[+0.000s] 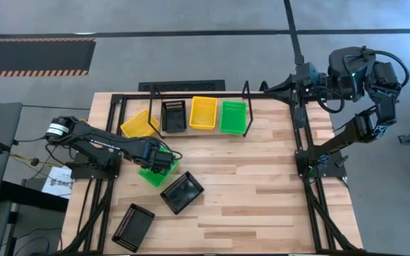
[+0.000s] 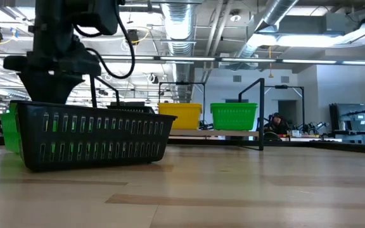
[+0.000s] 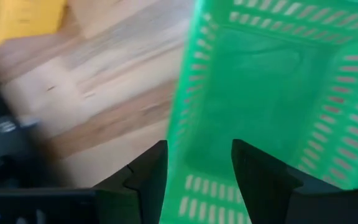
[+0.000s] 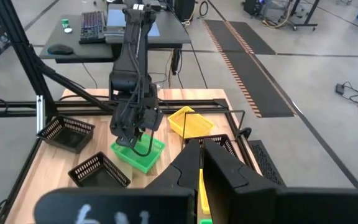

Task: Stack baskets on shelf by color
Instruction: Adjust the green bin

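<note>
Small rectangular plastic mesh baskets, count seven:
yellow (image 1: 203,112), (image 1: 139,124): two
bright green (image 1: 233,116), (image 1: 150,173): two
black (image 1: 174,116), (image 1: 182,192), (image 1: 133,226): three
Low black metal-tube shelf (image 1: 247,107): one

I'm looking down on a pale wooden plank table (image 1: 248,185) framed by black tubing. At its far edge sits the shelf (image 1: 198,107), a low black tube rack, and on its board I see three baskets in a row: a black basket (image 1: 174,116), a yellow basket (image 1: 203,113) and a green basket (image 1: 233,116). Directly on the table, a second yellow basket (image 1: 139,124) lies tilted just beside the shelf's left end. Nearer the middle lies a green basket (image 1: 150,173), touching or just beside another black basket (image 1: 182,192). A third black one (image 1: 133,227) rests well apart, near the front edge.
</note>
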`<state>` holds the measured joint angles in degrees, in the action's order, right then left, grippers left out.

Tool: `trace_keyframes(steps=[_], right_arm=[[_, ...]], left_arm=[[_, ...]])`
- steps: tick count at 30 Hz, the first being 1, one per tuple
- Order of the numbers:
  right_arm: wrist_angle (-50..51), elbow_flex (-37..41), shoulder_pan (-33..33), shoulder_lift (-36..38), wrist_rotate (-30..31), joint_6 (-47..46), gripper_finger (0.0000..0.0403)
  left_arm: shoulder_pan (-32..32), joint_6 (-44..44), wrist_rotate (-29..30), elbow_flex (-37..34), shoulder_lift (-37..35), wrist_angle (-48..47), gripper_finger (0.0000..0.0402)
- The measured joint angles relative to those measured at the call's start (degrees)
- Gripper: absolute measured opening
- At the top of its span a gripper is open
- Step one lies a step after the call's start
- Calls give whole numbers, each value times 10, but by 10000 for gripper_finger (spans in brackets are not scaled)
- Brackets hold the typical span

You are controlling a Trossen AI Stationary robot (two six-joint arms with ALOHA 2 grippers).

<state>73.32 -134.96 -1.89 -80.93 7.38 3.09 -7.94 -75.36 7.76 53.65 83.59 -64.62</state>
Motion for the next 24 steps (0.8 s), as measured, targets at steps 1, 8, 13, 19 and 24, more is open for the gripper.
trace_keyframes(steps=[1,8,13,19,24], right_arm=[[0,0,0,0,0,0,39],[0,0,0,0,0,0,39],[0,0,0,0,0,0,39],[0,0,0,0,0,0,39],[0,0,0,0,0,0,39]], left_arm=[[1,5,0,-5,0,13,167],[14,11,0,-32,0,39,167],[17,27,-9,-32,0,51,167],[17,30,-24,-32,0,87,167],[20,69,-25,-32,0,88,167]])
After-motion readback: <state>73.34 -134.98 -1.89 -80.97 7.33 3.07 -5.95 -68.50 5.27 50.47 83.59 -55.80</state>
